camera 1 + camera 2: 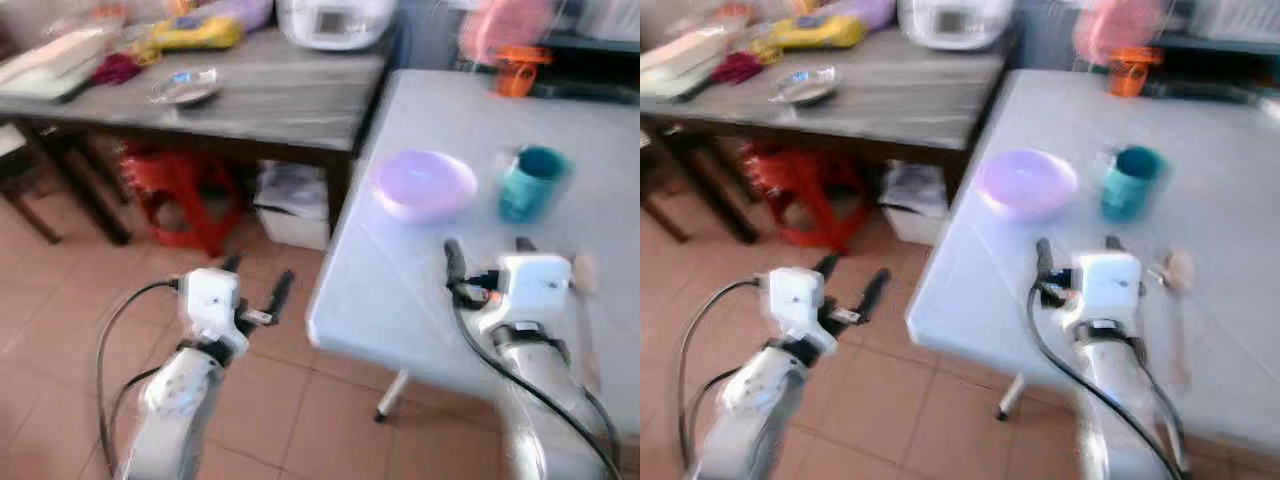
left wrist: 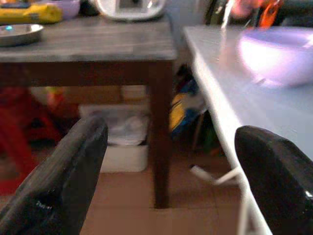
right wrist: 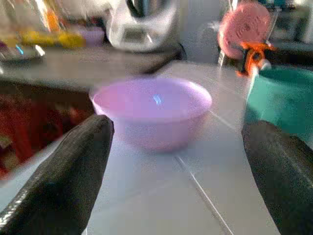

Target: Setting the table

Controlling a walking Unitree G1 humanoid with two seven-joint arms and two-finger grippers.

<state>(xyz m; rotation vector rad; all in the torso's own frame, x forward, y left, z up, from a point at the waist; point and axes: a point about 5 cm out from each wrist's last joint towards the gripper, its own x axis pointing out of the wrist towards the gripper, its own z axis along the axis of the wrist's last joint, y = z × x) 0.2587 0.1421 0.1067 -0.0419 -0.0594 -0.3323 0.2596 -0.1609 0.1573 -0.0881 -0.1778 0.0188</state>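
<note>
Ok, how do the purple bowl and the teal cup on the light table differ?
The purple bowl is wide, shallow and pale lilac; the teal cup is narrower, taller and dark teal. The bowl sits nearer the table's left edge, the cup to its right. Both stand upright on the light table, apart, ahead of the open right end effector.

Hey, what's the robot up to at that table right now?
It is setting the table, and nothing is in hand yet. The right end effector is over the pale table, open, pointing toward the lilac bowl and the teal cup beside it. A spoon lies on the table to its right. The left end effector is open over the tiled floor, off the table's edge.
</note>
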